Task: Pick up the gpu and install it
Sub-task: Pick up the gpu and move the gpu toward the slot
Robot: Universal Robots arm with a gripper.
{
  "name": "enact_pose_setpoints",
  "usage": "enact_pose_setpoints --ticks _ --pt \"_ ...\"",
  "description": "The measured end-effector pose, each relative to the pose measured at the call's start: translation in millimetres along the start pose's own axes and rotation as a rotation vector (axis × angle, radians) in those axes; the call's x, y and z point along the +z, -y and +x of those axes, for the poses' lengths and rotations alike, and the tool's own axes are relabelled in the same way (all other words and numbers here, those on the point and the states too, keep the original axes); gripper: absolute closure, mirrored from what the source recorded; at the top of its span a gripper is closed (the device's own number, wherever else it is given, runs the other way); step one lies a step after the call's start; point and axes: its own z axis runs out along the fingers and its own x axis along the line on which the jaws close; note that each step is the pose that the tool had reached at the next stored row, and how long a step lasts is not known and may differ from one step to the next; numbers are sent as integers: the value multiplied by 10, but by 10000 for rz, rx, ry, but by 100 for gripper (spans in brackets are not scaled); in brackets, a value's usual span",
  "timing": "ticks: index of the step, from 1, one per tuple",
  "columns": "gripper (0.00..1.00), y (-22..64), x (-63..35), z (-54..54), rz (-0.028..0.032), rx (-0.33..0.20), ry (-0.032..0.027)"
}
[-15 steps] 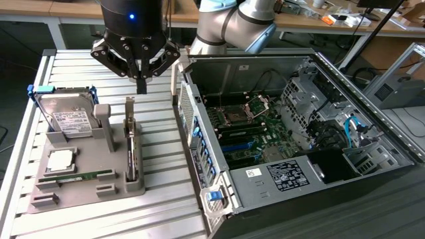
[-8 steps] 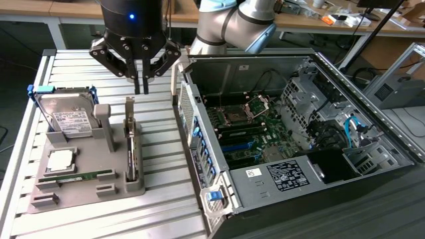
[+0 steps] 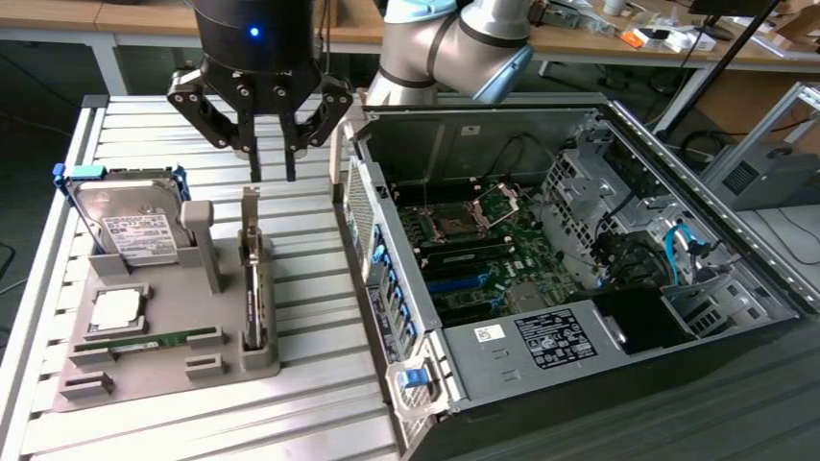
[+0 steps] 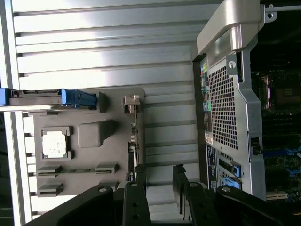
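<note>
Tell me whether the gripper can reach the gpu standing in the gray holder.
Probably yes: the gripper hangs open just above the gpu, whose top edge stands bare in the gray holder, with nothing between them.

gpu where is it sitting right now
The gpu stands on edge in the grey holder, at the exterior view's left, between the hard drive and the computer case, near the pincer.

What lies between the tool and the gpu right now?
Nothing. In the exterior view the open tool hangs just above one end of the gpu, and the short gap between them is bare air, with no other part in it.
</note>
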Motion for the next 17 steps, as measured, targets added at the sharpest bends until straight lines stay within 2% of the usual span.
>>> enact_pose_setpoints --ticks 8,17 --pt "64 1 2 3 0 0 0" --pt "64 7 55 41 1 0 -1"
